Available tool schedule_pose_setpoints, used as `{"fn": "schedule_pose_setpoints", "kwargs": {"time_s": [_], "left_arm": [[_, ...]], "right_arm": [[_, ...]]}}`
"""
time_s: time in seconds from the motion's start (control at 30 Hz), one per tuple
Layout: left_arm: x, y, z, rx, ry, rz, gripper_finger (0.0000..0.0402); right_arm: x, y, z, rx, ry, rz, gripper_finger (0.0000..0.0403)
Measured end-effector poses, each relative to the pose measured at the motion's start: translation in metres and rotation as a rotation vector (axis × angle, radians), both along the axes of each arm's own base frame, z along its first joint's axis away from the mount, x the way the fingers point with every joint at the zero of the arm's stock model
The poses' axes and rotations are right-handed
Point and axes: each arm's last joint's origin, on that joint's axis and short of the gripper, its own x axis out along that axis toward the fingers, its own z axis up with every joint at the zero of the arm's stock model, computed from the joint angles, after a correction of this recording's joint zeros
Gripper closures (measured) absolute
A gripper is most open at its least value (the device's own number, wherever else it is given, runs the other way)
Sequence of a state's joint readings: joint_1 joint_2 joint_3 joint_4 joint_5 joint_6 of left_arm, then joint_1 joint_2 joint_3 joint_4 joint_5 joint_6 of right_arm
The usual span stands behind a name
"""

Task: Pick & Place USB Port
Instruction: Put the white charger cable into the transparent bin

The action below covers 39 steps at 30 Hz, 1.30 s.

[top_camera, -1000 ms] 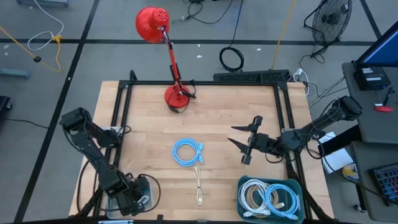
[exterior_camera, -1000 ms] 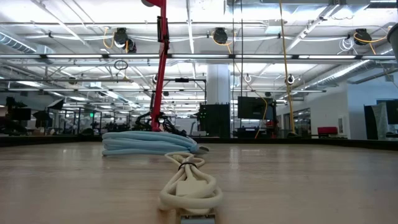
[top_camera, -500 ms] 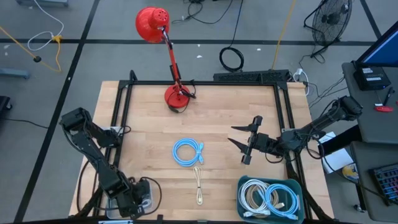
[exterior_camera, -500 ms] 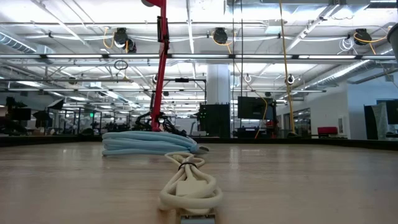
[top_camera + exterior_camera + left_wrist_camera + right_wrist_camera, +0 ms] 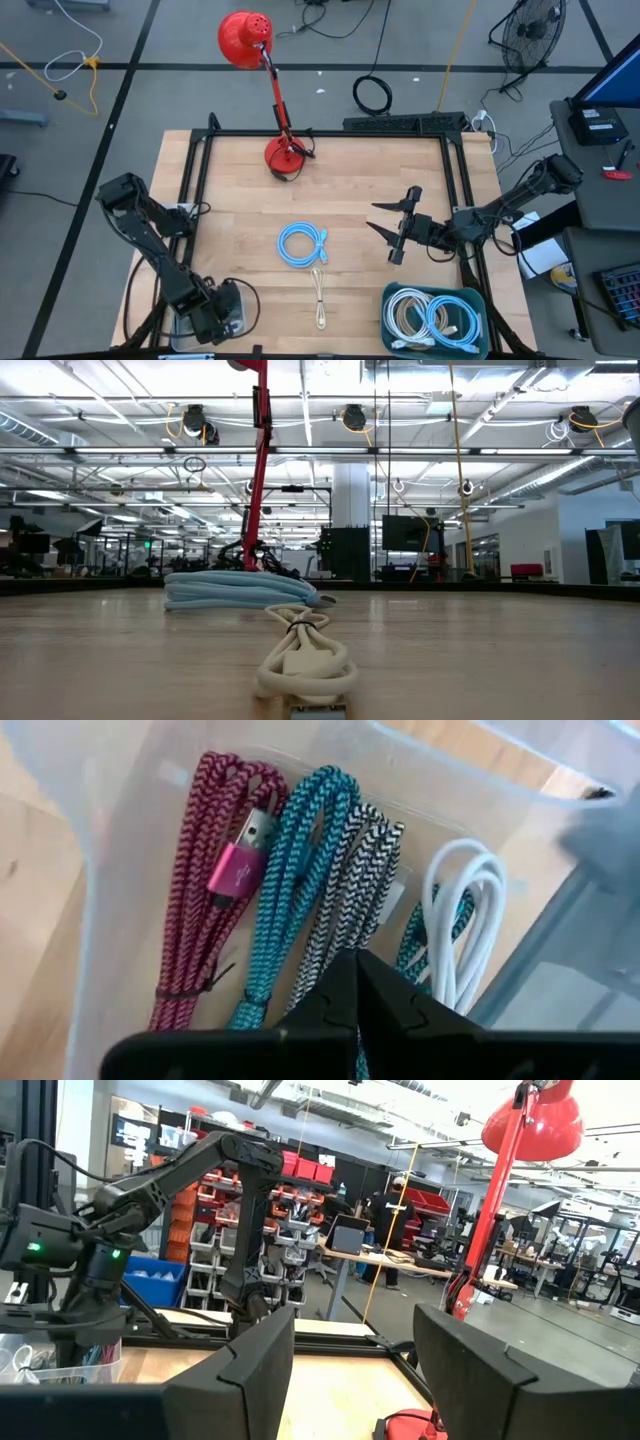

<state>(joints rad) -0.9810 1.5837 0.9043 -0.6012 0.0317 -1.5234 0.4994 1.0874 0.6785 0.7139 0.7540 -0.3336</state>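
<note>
An industrial lab or workshop. Open ceiling ducts [image 5: 350, 415], parts-bin shelving [image 5: 300, 1210] and workbenches [image 5: 385, 1260] lie beyond the jaws.

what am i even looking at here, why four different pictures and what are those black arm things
These are two dark robot arms at a wooden table, each ending in a two-finger gripper. One camera looks straight down, one sits at table level, and one rides on each wrist. The left gripper is shut and empty, poised over a clear plastic bin of braided cables. The right gripper hovers open, holding nothing. On the wood lie a coiled light-blue cable, a bundled cream cable, a red desk lamp and a teal bin of cables.
</note>
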Motion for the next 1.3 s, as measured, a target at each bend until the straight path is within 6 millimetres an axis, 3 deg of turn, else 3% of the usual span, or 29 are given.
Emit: {"fn": "schedule_pose_setpoints", "kwargs": {"time_s": [0.2, 0.33, 0.97, 1.13, 1.3], "left_arm": [[0.004, -0.001, -0.015, -0.146, -0.066, -0.012, 0.0401], [0.001, 0.002, -0.022, -0.154, -0.061, -0.007, 0.0402], [0.005, -0.004, -0.017, -0.214, -0.143, -0.042, 0.0402], [0.007, -0.003, -0.015, -0.197, -0.197, -0.044, 0.0402], [0.001, 0.006, -0.02, -0.086, -0.121, -0.008, 0.0402]], "right_arm": [[0.0, 0.0, 0.0, 0.0, 0.0, -0.002, 0.0206], [0.0, 0.0, 0.0, 0.0, 0.001, -0.002, 0.0206], [0.0, 0.0, 0.0, 0.0, 0.001, -0.004, 0.0206], [0.0, 0.0, 0.0, 0.0, 0.001, -0.004, 0.0206], [0.0, 0.0, 0.0, 0.0, 0.001, -0.004, 0.0206]]}}
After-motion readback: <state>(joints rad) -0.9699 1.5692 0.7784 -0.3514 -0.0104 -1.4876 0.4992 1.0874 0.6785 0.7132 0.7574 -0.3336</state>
